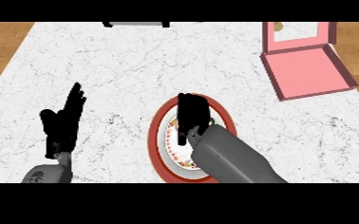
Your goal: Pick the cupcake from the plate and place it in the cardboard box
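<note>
A plate [157,144] with a red rim and a patterned white centre lies near the counter's front edge, right of the middle. My right hand [193,110] hovers over the plate's far half and covers what lies there; no cupcake shows, only a small green speck at the hand's right side. The open pink box [308,73] lies at the far right, well apart from the plate, with its second half [300,32] showing a pale inside. My left hand [64,123] rests open at the near left, fingers up, holding nothing.
A grey object [136,24] with black ends sits at the counter's far edge. Brown wood [14,35] shows beyond the counter's left side. White marble [140,71] stretches between the plate and the box.
</note>
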